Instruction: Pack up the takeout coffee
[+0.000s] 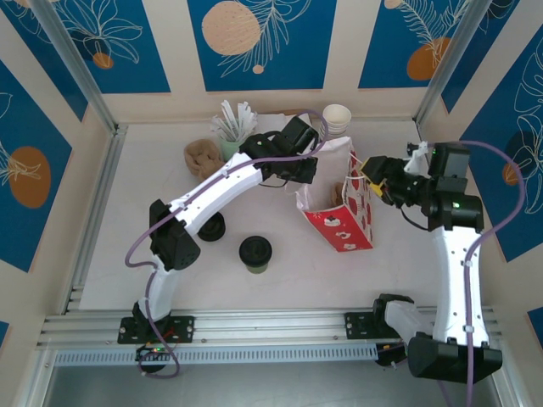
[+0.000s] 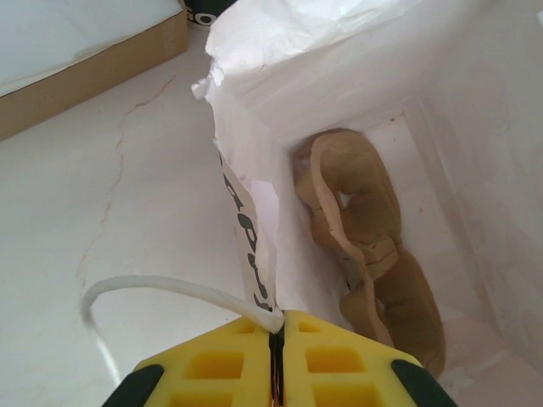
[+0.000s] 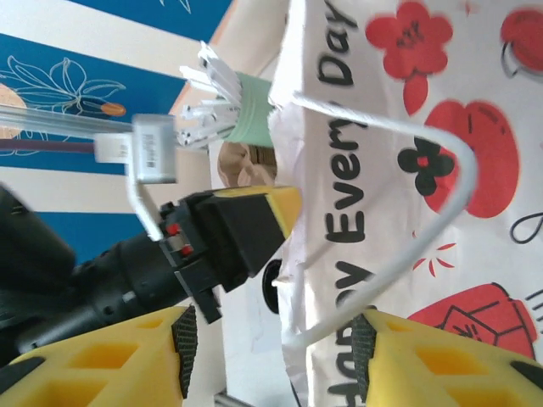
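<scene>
Well, the coffee cup (image 1: 255, 253) stands upright on the table (image 1: 127, 186) with its black lid on, toward the near edge and well apart from both of my grippers. My left gripper (image 2: 273, 332) is up at the paper bag (image 1: 346, 222). Its fingers are pressed together on the bag's left rim, pinching the paper edge just where the white cord handle (image 2: 170, 286) comes in. From above, the cup lies nearer to me and to the left of that grip, on the near side of my left forearm. My right gripper (image 3: 280, 360) is at the bag's right rim with its fingers spread. The other handle (image 3: 467, 174) loops into the gap between them, and I cannot tell whether it touches either pad.

Inside the bag a brown cardboard tray (image 2: 356, 212) lies along the bottom, its lower end cut off behind my own finger. A loose black lid (image 1: 210, 226) is half hidden under my left arm. Behind my left wrist stands a cup of white sticks (image 1: 231, 136), and beside it is a brown lump (image 1: 202, 157) I cannot make out. A white cup (image 1: 337, 119) sits past the bag by the back wall.

The table is bare to the left of the coffee cup and in front of it, up to the metal rail (image 1: 271, 326). A bare strip also separates the cup from the bag's near corner. Walls close in the left, back and right sides.
</scene>
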Available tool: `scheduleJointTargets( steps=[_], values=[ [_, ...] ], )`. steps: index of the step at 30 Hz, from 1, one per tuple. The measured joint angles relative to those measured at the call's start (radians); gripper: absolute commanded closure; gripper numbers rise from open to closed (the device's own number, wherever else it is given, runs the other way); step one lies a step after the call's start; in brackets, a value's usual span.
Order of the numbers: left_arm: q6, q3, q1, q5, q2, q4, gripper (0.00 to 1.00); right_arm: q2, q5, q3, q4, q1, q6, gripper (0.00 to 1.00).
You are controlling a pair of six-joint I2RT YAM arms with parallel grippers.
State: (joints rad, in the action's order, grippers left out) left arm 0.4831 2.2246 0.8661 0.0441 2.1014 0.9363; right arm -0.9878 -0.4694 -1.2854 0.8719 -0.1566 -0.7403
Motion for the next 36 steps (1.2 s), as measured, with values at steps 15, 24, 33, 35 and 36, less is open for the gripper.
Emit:
scheduleJointTargets(
  steps=[15,24,33,35,36],
  values=[
    [-0.019,0.026,0.000,0.001,-0.042,0.025,0.94,-0.091,0.017,-0.155,0.000,-0.039,0.166,0.48],
    [-0.010,0.055,0.001,-0.026,-0.049,0.026,0.91,-0.275,0.007,-0.155,-0.070,-0.027,0.291,0.48],
    [-0.001,0.061,0.001,-0.035,-0.049,0.030,0.53,-0.369,-0.006,-0.202,-0.120,0.020,0.473,0.47],
    [0.002,0.062,0.001,-0.036,-0.049,0.031,0.50,-0.389,-0.007,-0.219,-0.120,0.024,0.509,0.46],
    [0.000,0.062,0.001,-0.035,-0.050,0.031,0.49,-0.399,-0.005,-0.226,-0.120,0.025,0.525,0.46]
  ],
)
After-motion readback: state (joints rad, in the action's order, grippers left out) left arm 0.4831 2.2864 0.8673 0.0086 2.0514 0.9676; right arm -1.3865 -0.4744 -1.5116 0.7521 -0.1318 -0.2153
